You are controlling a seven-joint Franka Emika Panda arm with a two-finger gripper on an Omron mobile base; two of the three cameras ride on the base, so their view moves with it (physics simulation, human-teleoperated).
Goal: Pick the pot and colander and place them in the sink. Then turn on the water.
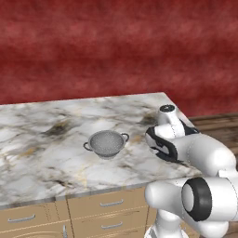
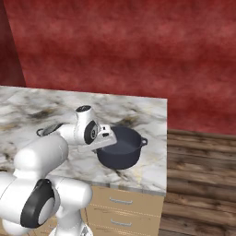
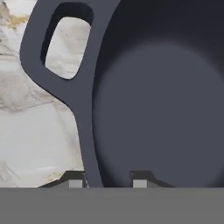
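Note:
The dark navy pot (image 2: 120, 150) stands on the marble counter near its right end, and in the hand view the pot (image 3: 166, 100) shows its inside and one loop handle (image 3: 65, 43). My gripper (image 3: 107, 179) straddles the pot's rim beside that handle. One fingertip (image 3: 75, 180) lies against the outer wall; the other is inside, with a gap to the rim. The silvery perforated colander (image 1: 107, 143) sits upright mid-counter, left of the arm, and the colander (image 2: 48, 129) peeks out behind the arm. The sink and the water are out of view.
The marble counter (image 1: 42, 158) ends at a right edge (image 2: 161, 138) just beyond the pot, with wooden floor (image 2: 203, 184) below. Drawers (image 1: 111, 214) line the counter front. A red wall (image 1: 116, 46) rises behind.

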